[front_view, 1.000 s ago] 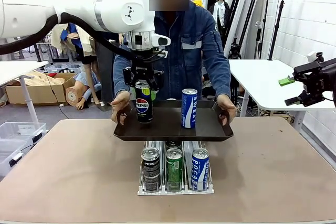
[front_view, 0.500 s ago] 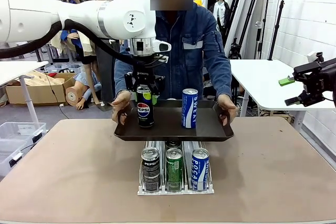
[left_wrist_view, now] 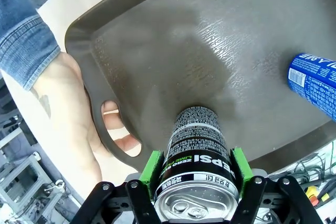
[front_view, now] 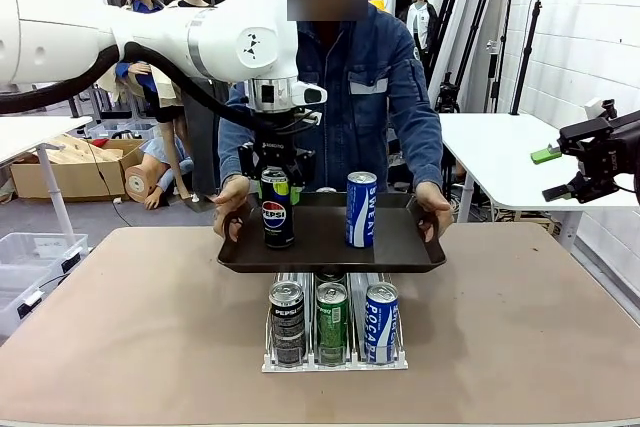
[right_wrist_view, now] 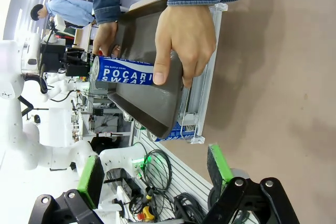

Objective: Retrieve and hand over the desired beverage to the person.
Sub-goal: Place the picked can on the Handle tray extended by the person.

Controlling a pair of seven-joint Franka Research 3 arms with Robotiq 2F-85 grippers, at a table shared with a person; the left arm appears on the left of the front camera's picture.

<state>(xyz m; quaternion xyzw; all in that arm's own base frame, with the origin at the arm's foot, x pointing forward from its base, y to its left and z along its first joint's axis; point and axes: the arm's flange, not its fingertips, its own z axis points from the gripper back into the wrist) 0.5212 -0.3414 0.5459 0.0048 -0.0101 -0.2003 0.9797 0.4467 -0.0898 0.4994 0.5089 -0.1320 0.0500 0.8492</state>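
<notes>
The left hand [front_view: 277, 179] clamps the Pepsi can [front_view: 277, 210] upright on the tray's [front_view: 330, 252] left side; the person [front_view: 365, 97] holds that tray level above the tabletop [front_view: 130, 317] to receive it. Right hand [front_view: 575, 169] waits open, far right.

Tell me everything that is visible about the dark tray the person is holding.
The tray is dark brown, plastic-looking, with a raised rim, textured floor and cut-out handles. The person's hands hold it level by both ends above the can rack. A Pepsi can, gripped by the left gripper, and a blue Pocari Sweat can stand upright on it.
</notes>
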